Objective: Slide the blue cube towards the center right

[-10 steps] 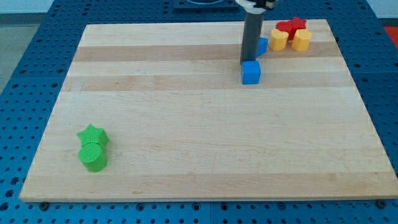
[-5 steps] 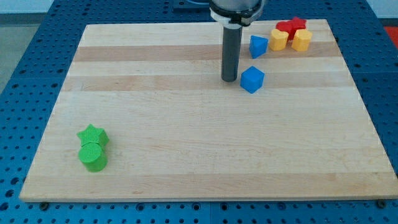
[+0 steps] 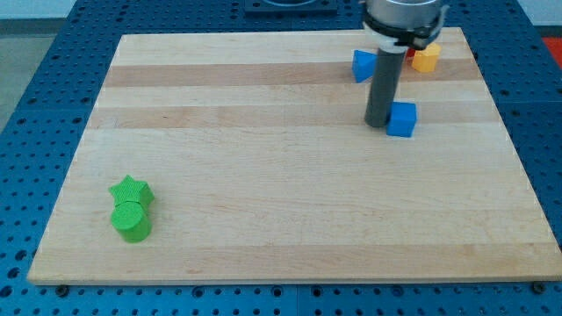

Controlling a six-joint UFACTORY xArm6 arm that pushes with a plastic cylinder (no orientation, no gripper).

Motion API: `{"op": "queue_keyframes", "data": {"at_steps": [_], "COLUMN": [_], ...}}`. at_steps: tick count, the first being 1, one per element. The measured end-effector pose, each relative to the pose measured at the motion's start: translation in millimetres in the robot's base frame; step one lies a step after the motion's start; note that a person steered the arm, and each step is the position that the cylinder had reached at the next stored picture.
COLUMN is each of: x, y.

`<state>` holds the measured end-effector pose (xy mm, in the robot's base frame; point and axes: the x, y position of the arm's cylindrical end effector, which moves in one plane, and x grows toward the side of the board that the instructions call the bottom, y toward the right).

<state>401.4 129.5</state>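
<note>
The blue cube (image 3: pixel 403 119) sits on the wooden board (image 3: pixel 290 211), right of centre in the upper half. My tip (image 3: pixel 378 122) rests on the board right against the cube's left side. The dark rod rises from there to the view's top and hides part of the blocks behind it.
A second blue block (image 3: pixel 363 65) lies above and left of the rod. A yellow block (image 3: pixel 427 58) shows at the top right, with a sliver of a red block (image 3: pixel 409 53) beside the rod. A green star (image 3: pixel 131 190) and a green cylinder (image 3: pixel 132 220) sit at the lower left.
My tip has moved to the right from the cube's left side, and the blue cube has slid right and slightly down with it. The other blocks have not moved.
</note>
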Motion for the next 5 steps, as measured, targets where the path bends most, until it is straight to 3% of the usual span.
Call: {"op": "queue_keyframes", "data": {"at_steps": [2, 3, 5], "x": [0.0, -6.6, -56.0], "y": [39.8, 23.5, -65.8]}}
